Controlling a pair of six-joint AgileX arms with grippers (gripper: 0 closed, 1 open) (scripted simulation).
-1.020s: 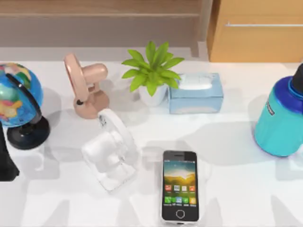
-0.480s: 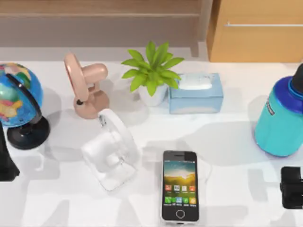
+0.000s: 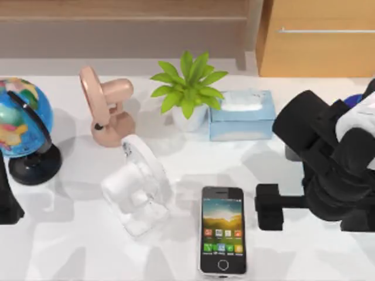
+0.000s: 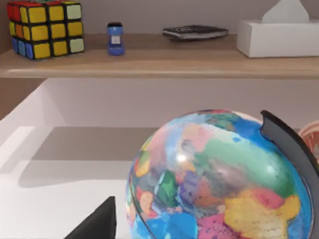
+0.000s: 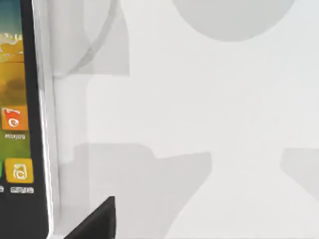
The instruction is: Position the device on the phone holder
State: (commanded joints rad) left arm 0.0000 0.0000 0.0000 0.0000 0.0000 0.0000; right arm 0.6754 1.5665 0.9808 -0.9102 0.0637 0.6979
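The device point(image 3: 222, 230) lies flat, screen up, near the tabletop's point(image 3: 293, 257) front edge, with open surface at both its sides. One white phone holder point(image 3: 137, 186) stands just left of it. The right pincer point(image 3: 269, 206) hovers just beside its right edge; its opening cannot be told. The left arm is parked at the left edge.

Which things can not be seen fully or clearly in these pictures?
- Teal bottle with blue lid: top view, nearly all behind the right arm.
- Right hand: top view, whether its fingers are open is unclear.
- Black-framed smartphone with lit screen: right wrist view, cut by the picture's edge.
- Left arm: top view, cut by the left edge.
- Colourful globe: left wrist view, hides the table behind.
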